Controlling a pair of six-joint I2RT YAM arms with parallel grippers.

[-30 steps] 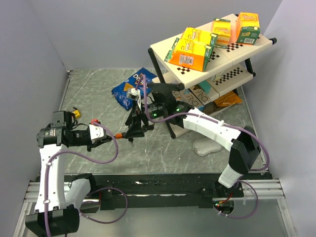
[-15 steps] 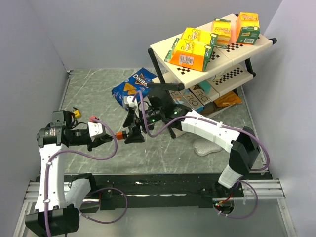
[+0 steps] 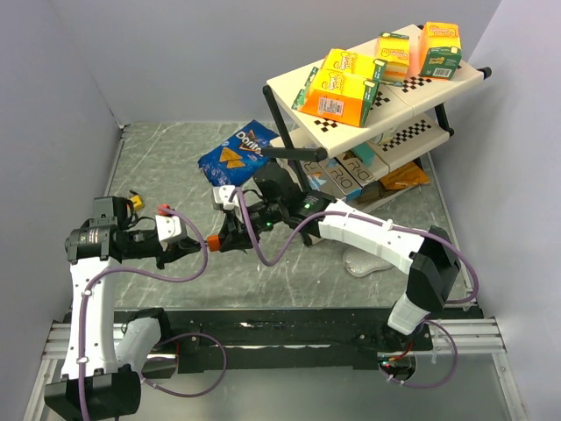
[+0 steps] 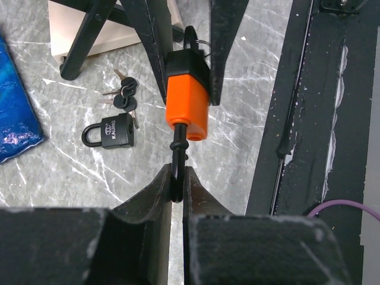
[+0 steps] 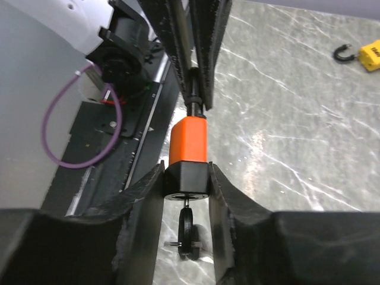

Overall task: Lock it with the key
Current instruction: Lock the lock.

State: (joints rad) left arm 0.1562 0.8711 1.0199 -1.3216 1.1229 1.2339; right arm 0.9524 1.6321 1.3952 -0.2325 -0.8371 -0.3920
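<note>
Holding padlock (image 4: 187, 101) aloft between both grippers: left gripper (image 4: 177, 180) clamps its shackle (image 4: 178, 148), right gripper (image 5: 185, 173) pinches its black end, key (image 5: 186, 228) protruding there. We judge best: align body with shackle, press squarely, spare key.

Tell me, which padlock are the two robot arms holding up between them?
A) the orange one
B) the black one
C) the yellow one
A: the orange padlock sits between the left gripper, which pinches its loop, and the right gripper at its other end; the black padlock lies on the table.
</note>
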